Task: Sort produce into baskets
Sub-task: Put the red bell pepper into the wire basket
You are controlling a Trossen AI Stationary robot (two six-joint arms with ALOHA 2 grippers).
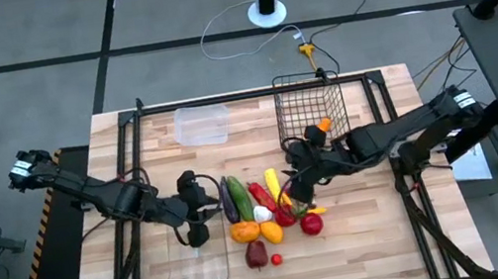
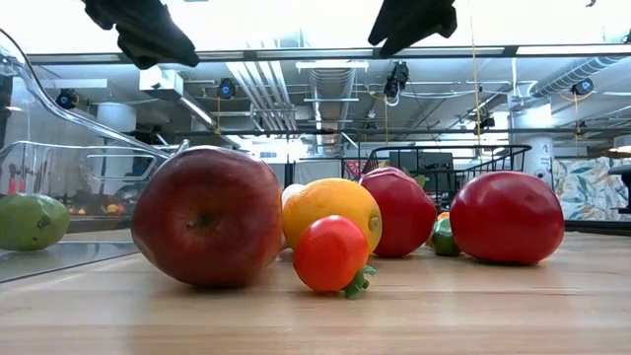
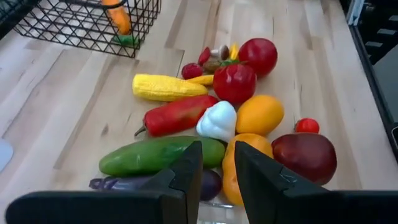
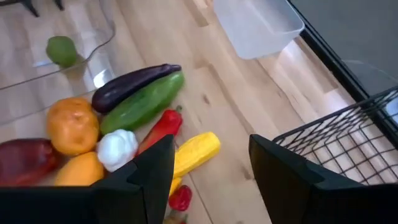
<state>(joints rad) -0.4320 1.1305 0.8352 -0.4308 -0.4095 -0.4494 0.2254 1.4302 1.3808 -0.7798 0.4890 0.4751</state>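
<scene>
Left hand: empty, narrow gap, over the eggplant end of the pile
Right hand: empty, half open, above the corn
Done: carrot in wire basket; lime in tray
Left: most produce loose on tabletop; tub empty

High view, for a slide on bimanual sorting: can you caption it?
Both arms reach over a produce pile mid-table, a carrot already in the wire basket, the clear tub beside it.

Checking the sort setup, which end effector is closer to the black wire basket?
Right. The right end effector sits just by the black wire basket's near edge; the left end effector hangs across the produce pile, farther off.
</scene>
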